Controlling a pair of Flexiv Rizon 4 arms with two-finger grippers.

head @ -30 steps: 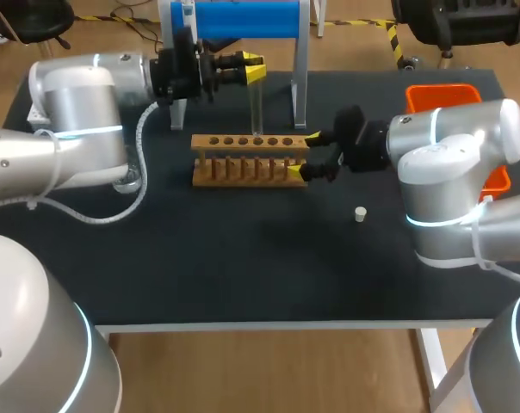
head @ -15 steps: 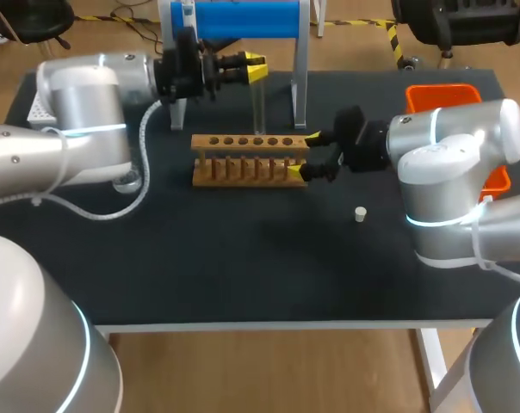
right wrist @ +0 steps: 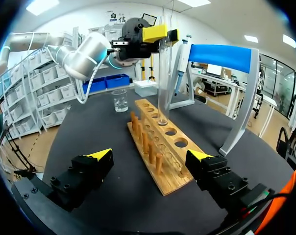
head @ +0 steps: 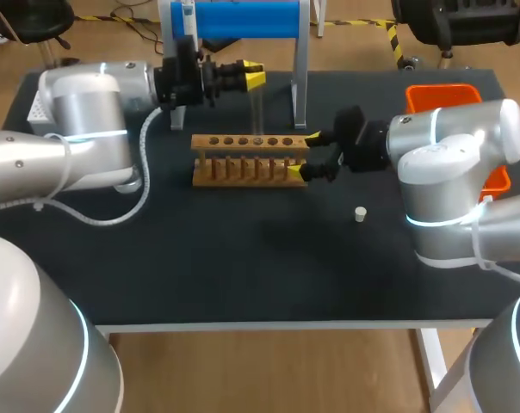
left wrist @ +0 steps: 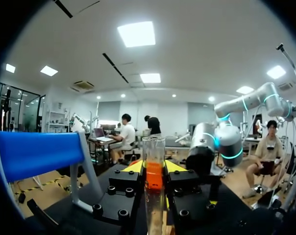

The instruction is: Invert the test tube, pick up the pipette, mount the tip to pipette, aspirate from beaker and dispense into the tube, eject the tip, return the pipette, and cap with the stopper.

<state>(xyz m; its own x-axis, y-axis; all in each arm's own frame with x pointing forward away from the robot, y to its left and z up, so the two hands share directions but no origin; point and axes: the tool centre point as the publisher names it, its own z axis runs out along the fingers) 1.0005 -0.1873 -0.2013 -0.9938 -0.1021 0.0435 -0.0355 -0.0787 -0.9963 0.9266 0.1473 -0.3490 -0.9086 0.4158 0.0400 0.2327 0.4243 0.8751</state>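
A clear test tube (head: 257, 107) (left wrist: 154, 196) (right wrist: 163, 83) stands upright with my left gripper (head: 250, 76) (left wrist: 154, 169) (right wrist: 158, 34) shut on its upper part. The tube's lower end is at a hole in the wooden rack (head: 247, 159) (right wrist: 160, 147). My right gripper (head: 307, 155) (right wrist: 149, 155) is open at the rack's right end, one finger on each side, touching nothing. The pipette (right wrist: 183, 54) hangs on the blue-topped stand (head: 243, 17) (right wrist: 221, 56). Left of the rack sits a glass beaker (right wrist: 119, 100). The small white stopper (head: 360, 213) lies on the mat to the right.
An orange bin (head: 449, 93) sits at the back right behind my right arm. A white box (right wrist: 147, 88) stands beyond the beaker. The stand's legs (head: 300, 86) rise just behind the rack. My left arm's cable (head: 139, 185) loops over the mat.
My left arm has shifted slightly, with the tube staying upright over the rack. The right arm has not moved.
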